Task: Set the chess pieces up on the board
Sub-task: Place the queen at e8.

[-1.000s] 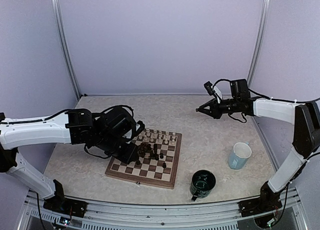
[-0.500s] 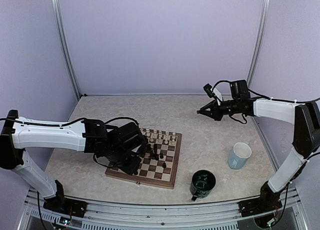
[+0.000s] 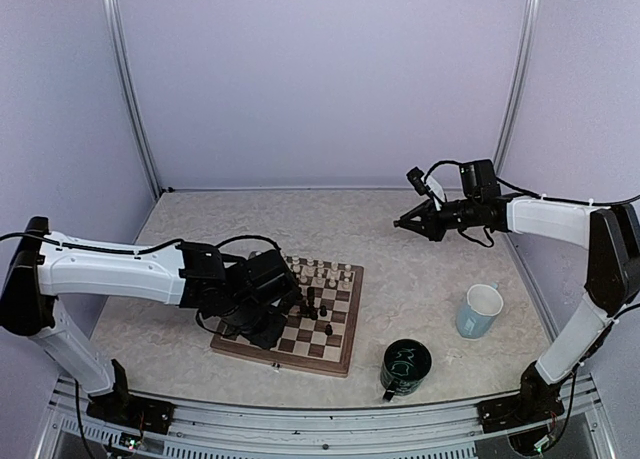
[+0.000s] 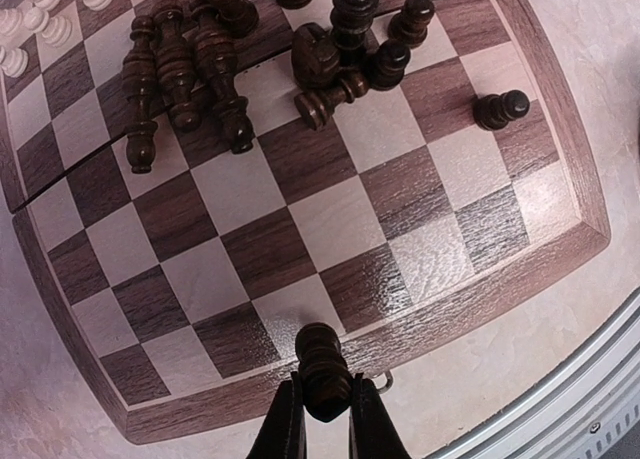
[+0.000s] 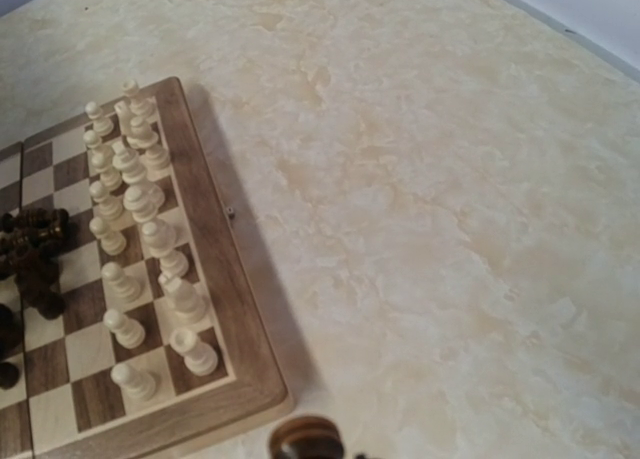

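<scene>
The dark piece [image 4: 323, 359] sits upright between the fingertips of my left gripper [image 4: 323, 387]. The jaws pinch it by its upper part, its base poking out just past them. It hangs over the board [image 4: 560, 129] right at the near border, where the last row of squares begins; I cannot tell whether its base touches the wood.

Ahead of the jaws the squares are bare for several rows. Beyond them comes a heap of dark pieces [image 4: 190, 69], most lying on their sides, some touching one another. A lone dark pawn [image 4: 500, 107] lies ahead and to the right of the jaws, apart from the heap. Farthest ahead and to the left I see a few cream pieces [image 4: 30, 19] at the edge of the wrist view.

My right gripper [image 3: 403, 222] hangs over the table [image 3: 420, 269], well apart from the board, its jaws nearly closed. In its wrist view a brown knob [image 5: 305, 439] shows right at the jaws — I cannot tell what it is or whether it is gripped. Ahead and to the left of those jaws, the cream pieces stand upright in two rows along the board's edge.

A pale blue mug [image 3: 480, 311] and a dark green mug [image 3: 406, 366] stand on the table, well apart from both pairs of jaws.
</scene>
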You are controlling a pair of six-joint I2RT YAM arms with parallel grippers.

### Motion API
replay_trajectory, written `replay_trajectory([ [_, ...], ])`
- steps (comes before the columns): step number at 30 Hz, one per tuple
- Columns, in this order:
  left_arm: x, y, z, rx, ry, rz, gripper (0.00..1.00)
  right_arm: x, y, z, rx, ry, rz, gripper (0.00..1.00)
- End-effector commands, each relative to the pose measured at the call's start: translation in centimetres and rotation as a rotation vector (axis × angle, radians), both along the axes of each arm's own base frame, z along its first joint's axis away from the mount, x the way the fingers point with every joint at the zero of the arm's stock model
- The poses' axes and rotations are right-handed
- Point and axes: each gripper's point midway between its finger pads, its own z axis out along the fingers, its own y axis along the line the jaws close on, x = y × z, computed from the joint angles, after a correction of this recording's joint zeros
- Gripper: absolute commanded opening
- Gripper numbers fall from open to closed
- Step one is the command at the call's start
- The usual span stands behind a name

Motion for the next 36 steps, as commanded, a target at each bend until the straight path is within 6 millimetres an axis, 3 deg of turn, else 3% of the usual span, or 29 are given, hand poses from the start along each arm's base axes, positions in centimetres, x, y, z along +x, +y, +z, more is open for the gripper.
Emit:
replay_trajectory([
  [1, 0.4, -0.1, -0.9, 0.024, -0.020, 0.002, 0.02, -0.4, -0.3, -0.7, -0.005, 0.025, 0.006, 0.00],
  [9, 0.7, 0.8, -1.2, 0.053, -0.032, 0.022, 0.03, -0.4, -0.2, -0.6, -0.001, 0.026, 0.011, 0.00],
  [16, 0.6, 1.0, -1.3, 0.049, -0.026, 0.027, 0.15, -0.4, -0.2, -0.7, -0.001, 0.028, 0.011, 0.00],
  [19, 0.5, 1.0, -1.2, 0.047, -0.023, 0.029, 0.25, -0.5, -0.2, -0.6, -0.001, 0.027, 0.011, 0.00],
  [26, 0.5, 1.1, -0.4, 0.033, -0.026, 0.037, 0.34, -0.5, -0.2, -0.5, 0.000, 0.024, 0.013, 0.00],
  [29, 1.0, 1.2, 1.1, 0.037, -0.057, 0.048, 0.38, -0.6, -0.2, -0.3, 0.002, 0.022, 0.015, 0.00],
  [31, 1.7, 1.0, 3.2, 0.023, -0.101, 0.052, 0.43, -0.7, 0.0, 0.0, 0.007, 0.018, 0.025, 0.00],
  [36, 5.8, 0.4, 10.9, -0.112, -0.257, 0.095, 0.56, -2.3, 2.5, 1.7, -0.056, -0.040, 0.129, 0.00],
])
